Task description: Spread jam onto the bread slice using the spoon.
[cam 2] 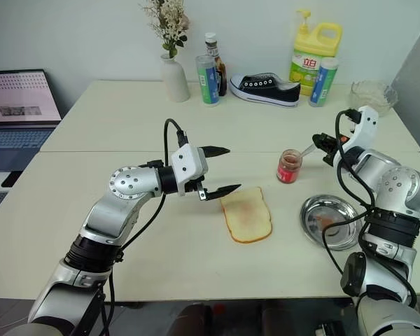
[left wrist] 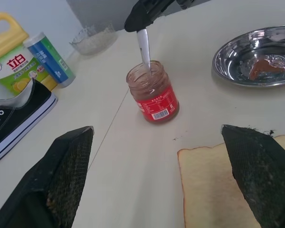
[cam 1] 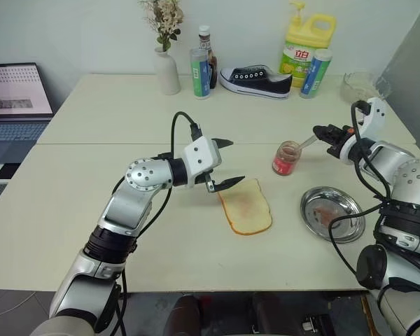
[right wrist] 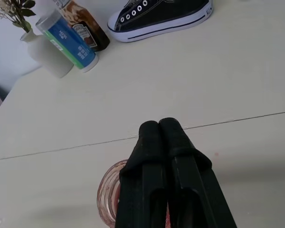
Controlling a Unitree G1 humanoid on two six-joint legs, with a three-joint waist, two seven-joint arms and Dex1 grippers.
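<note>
Left wrist view: our right gripper [left wrist: 145,12] pinches the spoon [left wrist: 144,47], bowl dipped down in the jam [left wrist: 152,90]; the bread slice [cam 1: 246,206] lies at lower right, partly behind our spread left gripper [cam 1: 225,162].

Clear glass jar [left wrist: 152,92], glossy. Polished steel dish [cam 1: 332,213] and spoon [left wrist: 144,46]. Matt, smooth table [cam 1: 77,210]; rough-textured black fingers [left wrist: 256,171].
</note>
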